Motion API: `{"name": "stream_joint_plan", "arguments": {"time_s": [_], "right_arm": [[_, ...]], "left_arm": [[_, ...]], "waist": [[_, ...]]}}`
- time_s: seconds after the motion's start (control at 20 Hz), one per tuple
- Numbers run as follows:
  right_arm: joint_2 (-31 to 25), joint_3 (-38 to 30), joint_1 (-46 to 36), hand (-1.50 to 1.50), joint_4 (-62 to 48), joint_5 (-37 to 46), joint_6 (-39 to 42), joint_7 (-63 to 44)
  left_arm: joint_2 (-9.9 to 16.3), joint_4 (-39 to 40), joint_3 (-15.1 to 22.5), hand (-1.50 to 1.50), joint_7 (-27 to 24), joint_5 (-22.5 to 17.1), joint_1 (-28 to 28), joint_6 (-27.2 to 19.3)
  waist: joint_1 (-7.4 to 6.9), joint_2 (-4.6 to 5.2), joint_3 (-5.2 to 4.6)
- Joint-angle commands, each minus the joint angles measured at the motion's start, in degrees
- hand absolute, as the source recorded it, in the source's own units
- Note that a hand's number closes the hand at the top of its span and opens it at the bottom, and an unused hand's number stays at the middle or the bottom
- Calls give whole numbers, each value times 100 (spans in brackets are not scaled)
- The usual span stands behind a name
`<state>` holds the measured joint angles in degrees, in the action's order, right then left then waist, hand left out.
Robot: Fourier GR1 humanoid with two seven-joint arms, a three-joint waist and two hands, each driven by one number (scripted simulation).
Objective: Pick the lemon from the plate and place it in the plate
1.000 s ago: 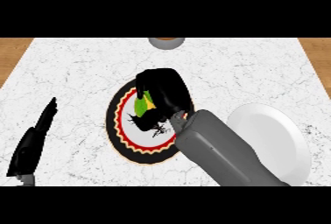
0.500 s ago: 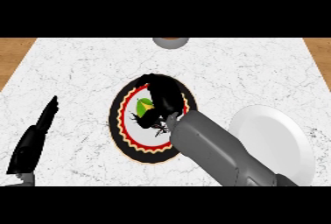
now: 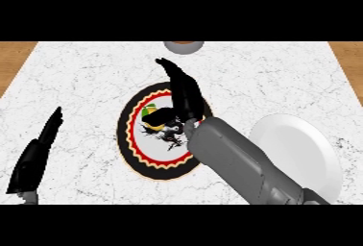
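Over the black round plate with the red and cream patterned rim (image 3: pixel 135 144), the right hand (image 3: pixel 183 93) spreads straight fingers above the partly hidden yellow-green lemon (image 3: pixel 150 113), while the left hand (image 3: pixel 39 151) rests open near the left edge.

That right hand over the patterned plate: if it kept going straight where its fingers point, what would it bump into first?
Probably the grey bowl at the counter's far edge. The right hand points up and away; the marble counter between looks bare, though height is unclear.
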<state>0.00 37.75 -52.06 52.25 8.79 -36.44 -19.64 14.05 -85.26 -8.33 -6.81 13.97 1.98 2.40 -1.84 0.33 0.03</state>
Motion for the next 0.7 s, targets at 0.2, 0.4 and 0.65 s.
{"name": "stream_joint_plan", "arguments": {"time_s": [0.2,0.4,0.65], "right_arm": [[-284,-1161,639,-150,468,-455,-455,647],[-746,-1853,1465,-150,1235,-1362,316,1834],[-1470,-2663,1947,-150,1225,-1997,1516,2937]], "left_arm": [[-6,145,-112,0,-196,60,85,-100],[52,225,-195,0,-239,17,113,-45],[90,-145,-260,0,-124,-130,334,123]], "waist": [[174,-28,-1],[207,-24,2],[164,-25,1]]}}
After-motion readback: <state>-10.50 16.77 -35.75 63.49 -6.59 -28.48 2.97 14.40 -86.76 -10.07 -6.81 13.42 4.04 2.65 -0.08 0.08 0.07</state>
